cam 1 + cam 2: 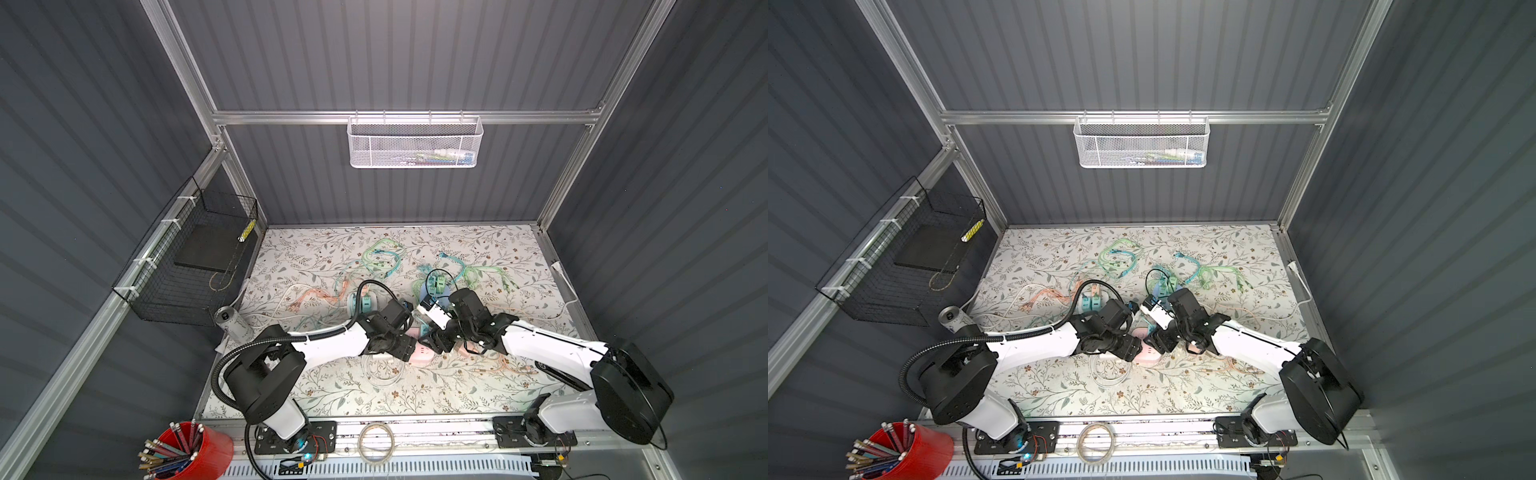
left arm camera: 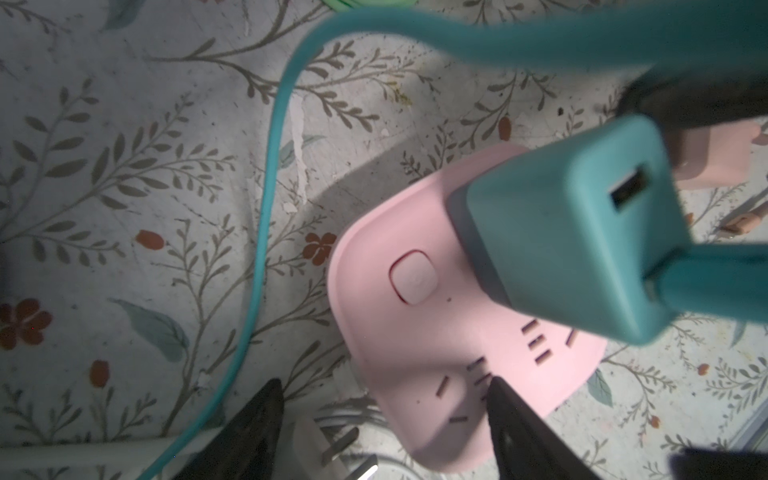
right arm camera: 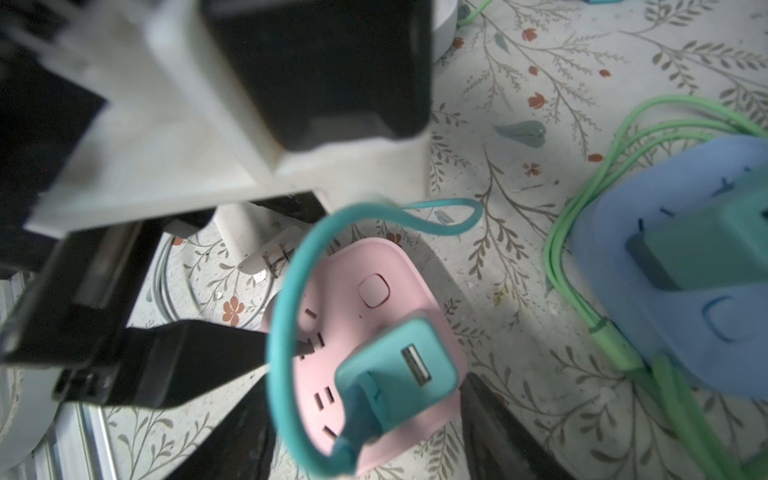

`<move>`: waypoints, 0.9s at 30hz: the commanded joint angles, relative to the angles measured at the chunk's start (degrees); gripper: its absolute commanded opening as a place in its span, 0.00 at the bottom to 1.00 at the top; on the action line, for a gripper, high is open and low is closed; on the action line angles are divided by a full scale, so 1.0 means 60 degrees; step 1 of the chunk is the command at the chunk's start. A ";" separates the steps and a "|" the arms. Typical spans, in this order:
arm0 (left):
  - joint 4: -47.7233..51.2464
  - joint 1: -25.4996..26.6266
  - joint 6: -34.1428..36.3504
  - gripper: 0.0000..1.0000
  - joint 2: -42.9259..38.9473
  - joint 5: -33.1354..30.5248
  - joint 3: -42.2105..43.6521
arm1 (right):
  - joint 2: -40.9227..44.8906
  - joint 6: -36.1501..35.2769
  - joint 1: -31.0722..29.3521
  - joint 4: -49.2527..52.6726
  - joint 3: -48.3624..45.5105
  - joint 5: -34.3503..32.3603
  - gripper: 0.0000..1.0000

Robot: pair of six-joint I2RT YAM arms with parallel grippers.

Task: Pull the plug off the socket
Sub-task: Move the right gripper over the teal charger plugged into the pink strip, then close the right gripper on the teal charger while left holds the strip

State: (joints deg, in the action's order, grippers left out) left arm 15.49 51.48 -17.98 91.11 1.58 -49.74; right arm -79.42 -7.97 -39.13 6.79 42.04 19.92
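Note:
A pink socket [image 1: 419, 354] [image 1: 1148, 356] lies on the flowered table between my two grippers. A teal plug [image 3: 395, 365] [image 2: 561, 232] with a USB port stands plugged into it, and its teal cable [image 3: 282, 316] loops over the socket. My right gripper [image 3: 370, 380] [image 1: 430, 337] is open, its jaws on either side of the plug and the socket's end, not touching the plug. My left gripper [image 2: 384, 386] [image 1: 409, 349] is open too. One of its fingers [image 3: 199, 357] has its tip on the socket's face; the other hangs over the table.
A blue socket [image 3: 665, 291] with a green plug [image 3: 715, 237] and green cables [image 3: 582, 208] lies close by. A loose white plug [image 2: 332, 449] and its cord sit by my left fingers. More cables cover the table's back. A metal can [image 1: 230, 320] stands at the left edge.

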 commanded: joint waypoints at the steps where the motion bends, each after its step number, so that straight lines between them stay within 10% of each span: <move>1: 0.0331 -0.0061 0.0154 0.78 -0.0053 0.0190 0.0103 | -0.0220 -0.1147 0.0017 0.1258 0.0828 0.0250 0.69; 27: 0.0006 -0.0106 -0.0008 0.78 -0.0024 0.0349 0.0254 | -0.1355 -0.3658 0.0011 0.1570 0.1323 -0.0763 0.64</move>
State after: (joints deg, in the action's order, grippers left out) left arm 15.05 51.16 -18.09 91.11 2.46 -49.41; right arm -87.18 -27.51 -39.05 17.50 48.90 15.03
